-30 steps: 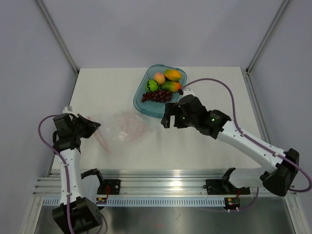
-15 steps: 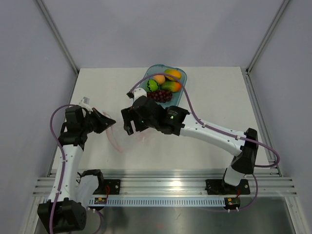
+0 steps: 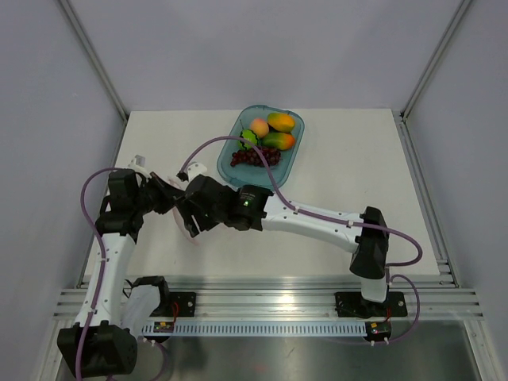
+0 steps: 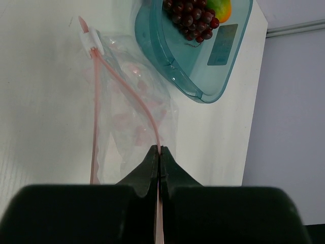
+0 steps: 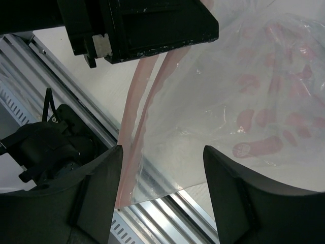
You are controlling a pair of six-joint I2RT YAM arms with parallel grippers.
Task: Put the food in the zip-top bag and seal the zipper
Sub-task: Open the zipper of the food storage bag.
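The zip-top bag (image 4: 127, 114), clear with pink prints, hangs from my left gripper (image 4: 159, 149), which is shut on its pink zipper (image 4: 120, 84). In the top view the left gripper (image 3: 168, 198) meets my right gripper (image 3: 190, 221) at the table's left front. The right gripper (image 5: 162, 173) is open, its fingers (image 5: 99, 188) either side of the bag's (image 5: 244, 101) lower edge and the zipper (image 5: 133, 137). The food lies in the teal tray (image 3: 230, 171): a peach (image 3: 259, 127), two mangoes (image 3: 280, 121), a green fruit (image 3: 248, 137) and grapes (image 3: 255, 156).
The right arm stretches across the table's middle from its base (image 3: 369, 254). A white slider tab (image 4: 91, 39) sits at the zipper's far end. The aluminium rail (image 3: 270, 298) runs along the near edge, just below the bag in the right wrist view.
The right arm has swung left from beside the tray to the bag, its jaws narrowing. The left gripper has moved right and inward, lifting the bag's zipper edge.
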